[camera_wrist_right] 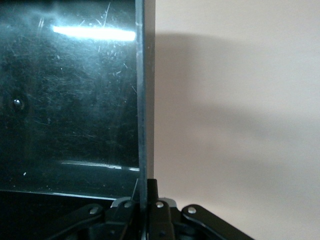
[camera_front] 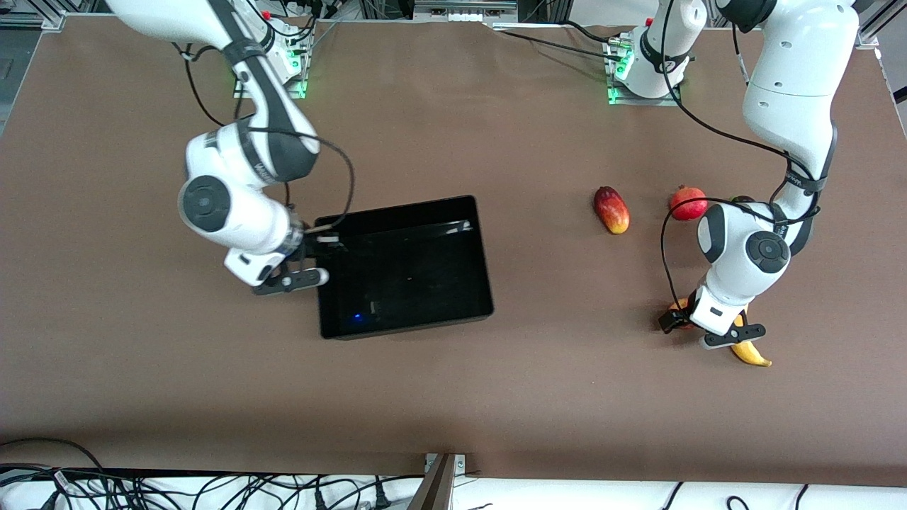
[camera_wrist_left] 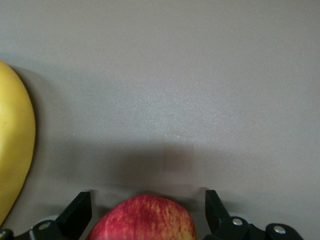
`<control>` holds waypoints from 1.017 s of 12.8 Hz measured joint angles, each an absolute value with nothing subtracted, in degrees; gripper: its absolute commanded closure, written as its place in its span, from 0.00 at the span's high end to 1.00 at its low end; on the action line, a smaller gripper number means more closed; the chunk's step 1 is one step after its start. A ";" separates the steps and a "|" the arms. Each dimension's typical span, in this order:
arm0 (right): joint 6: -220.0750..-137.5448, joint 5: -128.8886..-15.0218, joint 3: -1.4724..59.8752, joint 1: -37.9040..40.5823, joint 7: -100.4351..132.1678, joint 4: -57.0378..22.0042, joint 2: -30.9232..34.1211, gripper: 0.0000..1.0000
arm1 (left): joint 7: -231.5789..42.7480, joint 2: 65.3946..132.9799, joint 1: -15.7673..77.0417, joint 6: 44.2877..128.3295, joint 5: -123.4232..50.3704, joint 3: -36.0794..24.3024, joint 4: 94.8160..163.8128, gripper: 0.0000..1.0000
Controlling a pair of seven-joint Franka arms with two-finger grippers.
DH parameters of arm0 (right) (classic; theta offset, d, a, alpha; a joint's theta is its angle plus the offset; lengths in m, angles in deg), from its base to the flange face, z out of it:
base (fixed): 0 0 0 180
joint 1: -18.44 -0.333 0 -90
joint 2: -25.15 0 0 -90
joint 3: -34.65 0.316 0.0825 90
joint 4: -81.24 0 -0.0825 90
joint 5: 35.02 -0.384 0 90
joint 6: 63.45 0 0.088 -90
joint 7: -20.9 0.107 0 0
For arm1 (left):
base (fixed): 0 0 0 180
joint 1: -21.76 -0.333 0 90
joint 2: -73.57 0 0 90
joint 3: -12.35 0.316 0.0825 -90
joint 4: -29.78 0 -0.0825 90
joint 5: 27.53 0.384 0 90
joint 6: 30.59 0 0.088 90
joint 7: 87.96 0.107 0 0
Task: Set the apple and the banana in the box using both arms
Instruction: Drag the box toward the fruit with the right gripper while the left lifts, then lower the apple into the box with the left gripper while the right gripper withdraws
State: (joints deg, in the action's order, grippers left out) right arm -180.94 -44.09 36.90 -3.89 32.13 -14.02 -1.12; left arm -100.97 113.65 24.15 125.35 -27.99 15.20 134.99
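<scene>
We see the small streaked red apple point(camera_wrist_left: 144, 220) sitting between the left gripper's point(camera_wrist_left: 145, 212) spread fingers, beside the smooth curved yellow banana point(camera_wrist_left: 15, 145). The right gripper point(camera_wrist_right: 142, 200) pinches the glossy black plastic box's point(camera_wrist_right: 141, 100) thin wall.

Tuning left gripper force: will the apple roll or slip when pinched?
Likely rolls if nudged: the apple is round. Its smooth skin may slip between the narrow fingers of the left gripper, which flank it, open. The banana alongside might get bumped.

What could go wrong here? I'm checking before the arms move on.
The left pincer is open around the streaked red apple, with the curved yellow banana close beside; closing might nudge it. The right pincer pinches the shallow black plastic box by its thin wall, which could slip or tilt.
</scene>
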 measured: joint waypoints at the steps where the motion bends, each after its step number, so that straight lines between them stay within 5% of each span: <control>1: -180.96 -44.11 36.89 -5.90 35.32 -12.56 -2.54 0.00 | -100.97 113.56 24.14 125.37 -27.99 15.22 135.13 0.00; 7: -185.88 -44.12 36.88 -15.27 52.39 -3.44 -13.53 0.00 | -100.94 110.41 24.15 124.11 -27.98 15.18 138.64 0.00; 11: -191.62 -44.12 36.80 -19.17 57.25 -2.36 -18.25 0.00 | -104.69 99.92 25.26 106.90 -27.98 13.66 139.17 0.00; 12: -192.15 -44.10 36.77 -19.70 57.75 -2.15 -18.82 0.15 | -107.91 97.13 25.69 102.99 -27.98 12.29 138.87 0.00; 13: -192.16 -44.10 36.68 -19.98 58.10 -1.91 -18.88 0.59 | -111.55 94.93 26.33 99.07 -27.98 10.85 138.11 0.00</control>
